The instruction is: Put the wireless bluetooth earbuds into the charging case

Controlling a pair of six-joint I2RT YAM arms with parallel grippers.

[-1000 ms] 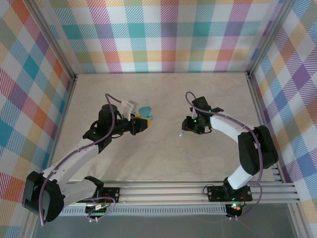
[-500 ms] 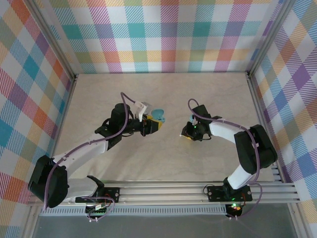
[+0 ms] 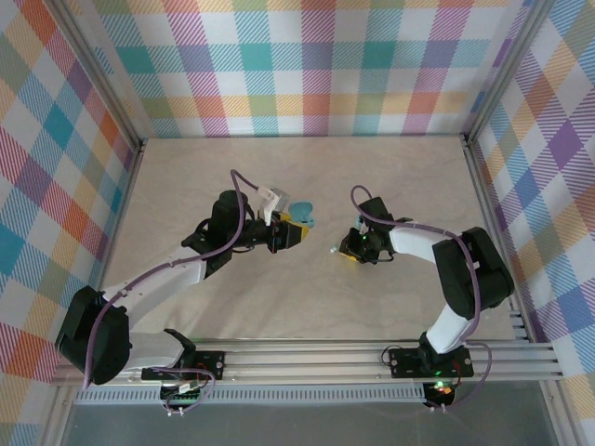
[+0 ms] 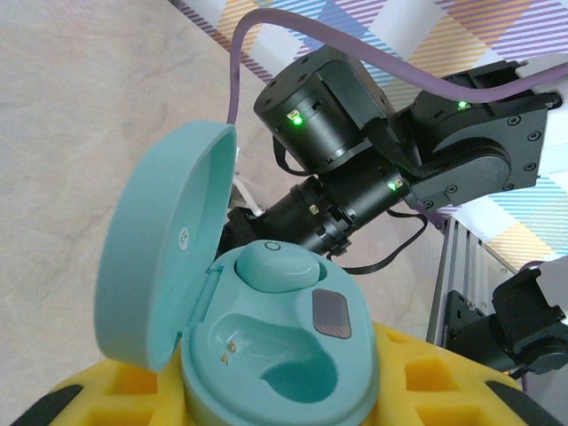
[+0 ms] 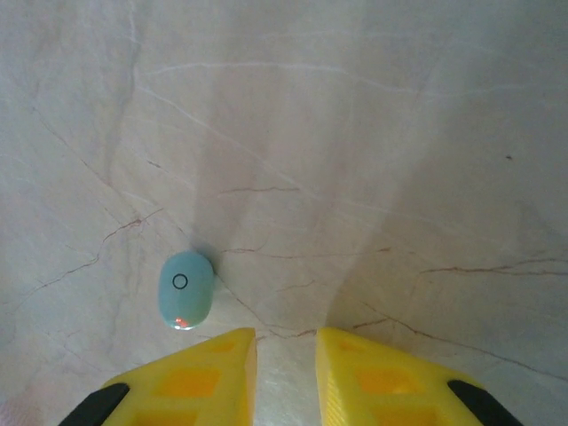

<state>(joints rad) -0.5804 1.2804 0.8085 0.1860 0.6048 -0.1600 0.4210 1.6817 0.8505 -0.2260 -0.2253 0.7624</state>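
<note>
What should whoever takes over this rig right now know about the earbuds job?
The left gripper is shut on the open charging case.
The right gripper is slightly open and empty; the loose earbud lies on the table just ahead of it.
Done: one seated earbud in the case.
To do: grasp the loose earbud and seat it in the empty slot.
</note>
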